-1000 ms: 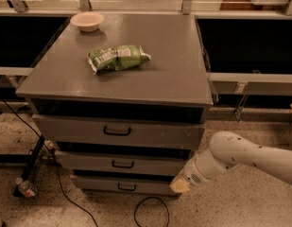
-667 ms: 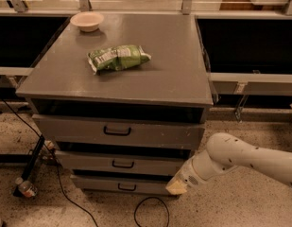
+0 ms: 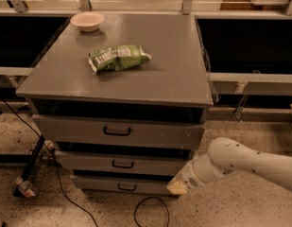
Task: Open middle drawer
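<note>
The grey cabinet (image 3: 136, 74) has three drawer fronts stacked one above the other. The middle drawer (image 3: 89, 162) is the mid-sized front, with a small black pull handle (image 3: 123, 164) at its centre. My gripper (image 3: 176, 187) is at the end of the white arm (image 3: 240, 162), which reaches in from the right. It is low at the cabinet's front right corner, level with the bottom front and to the right of the handle. It holds nothing that I can see.
The taller top front has a wider black handle (image 3: 117, 131). The narrow bottom front (image 3: 98, 183) has its own handle (image 3: 126, 187). A green bag (image 3: 118, 57) and a white bowl (image 3: 87, 21) lie on the cabinet top. Black cables (image 3: 150, 209) and a bottle (image 3: 25, 188) lie on the floor.
My gripper has shifted slightly left and down, towards the cabinet's front right corner. The drawers have not moved.
</note>
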### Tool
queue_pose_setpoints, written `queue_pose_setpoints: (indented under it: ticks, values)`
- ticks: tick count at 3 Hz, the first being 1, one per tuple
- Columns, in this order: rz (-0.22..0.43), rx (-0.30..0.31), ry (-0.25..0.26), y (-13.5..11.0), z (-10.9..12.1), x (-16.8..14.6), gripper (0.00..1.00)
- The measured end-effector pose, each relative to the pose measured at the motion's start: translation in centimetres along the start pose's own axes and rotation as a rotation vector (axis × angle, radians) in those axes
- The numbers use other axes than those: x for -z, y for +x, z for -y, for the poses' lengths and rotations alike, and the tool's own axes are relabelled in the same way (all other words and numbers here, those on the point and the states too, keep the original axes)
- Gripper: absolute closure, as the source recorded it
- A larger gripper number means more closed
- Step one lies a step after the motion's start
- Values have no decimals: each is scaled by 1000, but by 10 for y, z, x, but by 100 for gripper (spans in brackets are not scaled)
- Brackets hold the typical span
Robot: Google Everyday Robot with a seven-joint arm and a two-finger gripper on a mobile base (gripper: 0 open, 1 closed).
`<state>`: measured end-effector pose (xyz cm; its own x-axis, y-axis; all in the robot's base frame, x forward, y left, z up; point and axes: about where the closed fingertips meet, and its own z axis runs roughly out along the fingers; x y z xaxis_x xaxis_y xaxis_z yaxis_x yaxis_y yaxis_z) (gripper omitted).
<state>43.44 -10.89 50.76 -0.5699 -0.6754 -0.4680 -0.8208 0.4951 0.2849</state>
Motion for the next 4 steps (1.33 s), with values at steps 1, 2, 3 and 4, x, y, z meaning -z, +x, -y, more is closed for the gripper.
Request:
queue_pose_setpoints:
  ticks: [1, 2, 3, 4]
  values:
    - [102, -69, 104, -2, 27, -9, 100]
    - [184, -112, 174, -10, 52, -14, 100]
    - [183, -121, 168, -18, 58, -28, 100]
    - [189, -111, 160, -37, 65, -44, 98]
